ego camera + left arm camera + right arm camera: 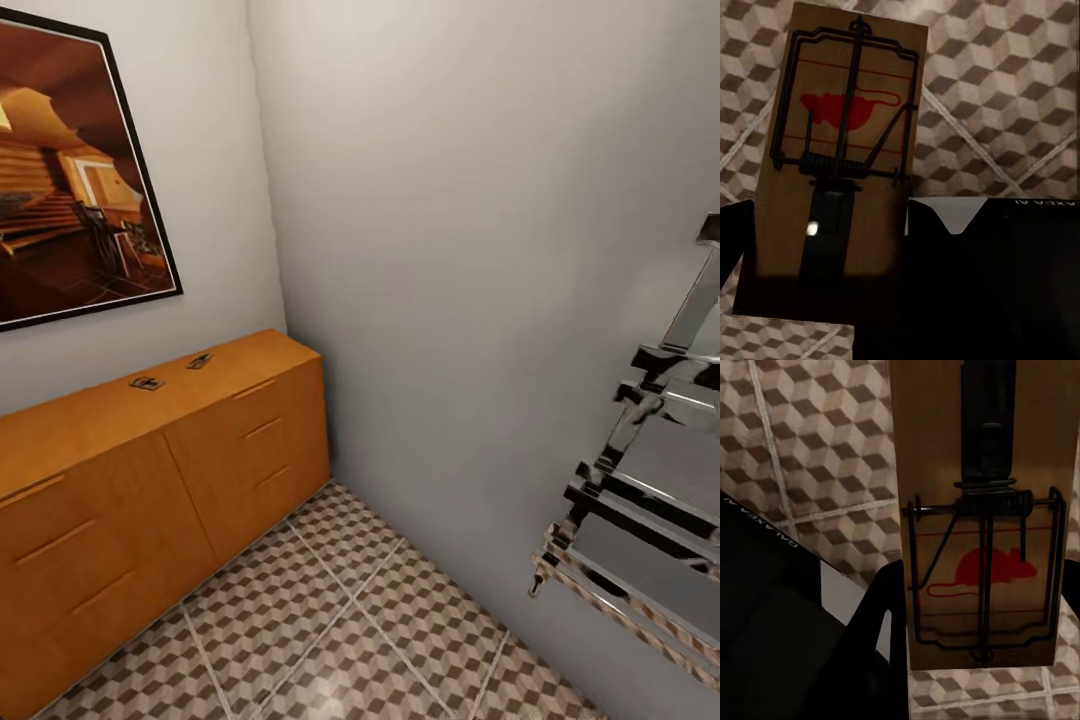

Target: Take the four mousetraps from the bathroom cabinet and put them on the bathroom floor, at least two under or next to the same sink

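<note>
Head view, two mousetraps (147, 382) atop cabinet (150, 480), each end effector holding a trap (844, 150) (982, 525).

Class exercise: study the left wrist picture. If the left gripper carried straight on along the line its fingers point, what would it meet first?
Probably the bathroom floor: past the mousetrap held in the left gripper, the cube-patterned tiles are all that lies ahead. The trap's far end would likely touch first, though depth is unclear.
</note>
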### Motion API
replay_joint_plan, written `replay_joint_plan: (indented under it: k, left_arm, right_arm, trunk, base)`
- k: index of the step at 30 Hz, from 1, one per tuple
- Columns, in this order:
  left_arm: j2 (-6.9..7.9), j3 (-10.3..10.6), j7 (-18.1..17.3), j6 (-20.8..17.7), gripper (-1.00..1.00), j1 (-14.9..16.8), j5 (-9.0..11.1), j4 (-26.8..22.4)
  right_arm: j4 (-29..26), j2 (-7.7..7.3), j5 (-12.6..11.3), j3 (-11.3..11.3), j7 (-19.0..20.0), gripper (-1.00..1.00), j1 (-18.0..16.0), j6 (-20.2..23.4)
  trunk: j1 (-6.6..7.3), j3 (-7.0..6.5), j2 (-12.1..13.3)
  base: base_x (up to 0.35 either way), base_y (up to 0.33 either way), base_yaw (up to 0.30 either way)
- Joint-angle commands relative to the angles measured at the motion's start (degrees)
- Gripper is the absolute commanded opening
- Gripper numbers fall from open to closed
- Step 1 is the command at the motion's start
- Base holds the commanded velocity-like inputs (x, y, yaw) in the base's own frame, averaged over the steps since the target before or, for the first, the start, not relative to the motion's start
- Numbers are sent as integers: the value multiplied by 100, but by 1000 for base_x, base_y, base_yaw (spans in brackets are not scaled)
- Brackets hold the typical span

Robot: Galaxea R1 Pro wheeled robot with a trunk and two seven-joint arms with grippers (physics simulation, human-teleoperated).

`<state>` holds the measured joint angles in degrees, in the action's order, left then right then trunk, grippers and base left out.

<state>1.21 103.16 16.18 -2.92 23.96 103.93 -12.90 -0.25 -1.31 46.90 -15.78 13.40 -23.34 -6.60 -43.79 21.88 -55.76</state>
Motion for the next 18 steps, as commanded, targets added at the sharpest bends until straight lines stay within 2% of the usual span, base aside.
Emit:
replay_joint_plan:
  k: [1, 18]
  left_arm:
    - [5, 20, 39, -16, -100, 6, -19, -29]
    - [-40, 20, 35, -24, -100, 6, -9, -37]
  right_arm:
    - [-2, -4, 29, -48, 40, -100, 0, -8]
    - [-2, -25, 29, -48, 40, -100, 14, -13]
  trunk:
    - [-1, 3, -5]
    - [-1, -61, -5]
  base:
    - [0, 0, -286]
    - [0, 0, -286]
